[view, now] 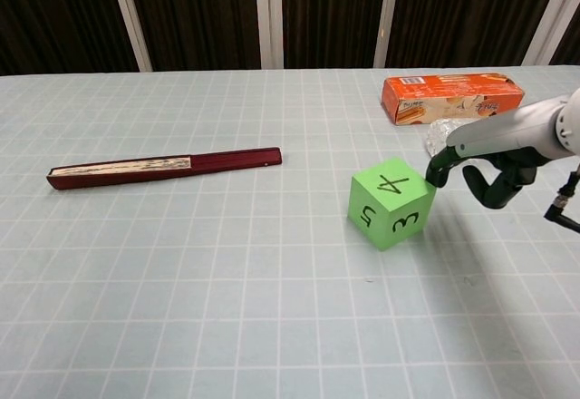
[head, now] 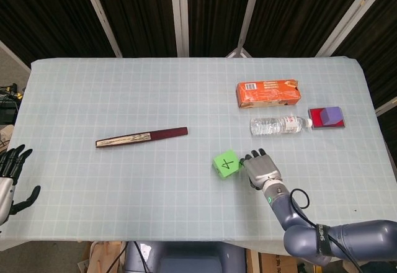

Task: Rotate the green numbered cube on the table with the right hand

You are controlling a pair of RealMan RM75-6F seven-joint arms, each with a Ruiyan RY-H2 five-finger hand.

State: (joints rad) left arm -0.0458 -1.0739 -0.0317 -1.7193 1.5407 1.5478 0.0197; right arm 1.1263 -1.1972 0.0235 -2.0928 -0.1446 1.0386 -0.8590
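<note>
The green numbered cube (head: pixel 226 163) (view: pixel 391 202) stands on the table right of centre, with 4 on top and the 5 and 3 faces towards the chest view. My right hand (head: pixel 260 169) (view: pixel 485 168) is just to its right, back upward, fingers hooked downward and holding nothing. One fingertip (view: pixel 436 178) touches the cube's upper right edge. My left hand (head: pixel 9 175) hangs off the table's left edge with its fingers spread and nothing in it; only the head view shows it.
A dark red closed fan (head: pixel 141 137) (view: pixel 163 165) lies left of centre. Behind the cube are an orange box (head: pixel 268 93) (view: pixel 451 96), a lying water bottle (head: pixel 280 125) and a red and purple block (head: pixel 327 117).
</note>
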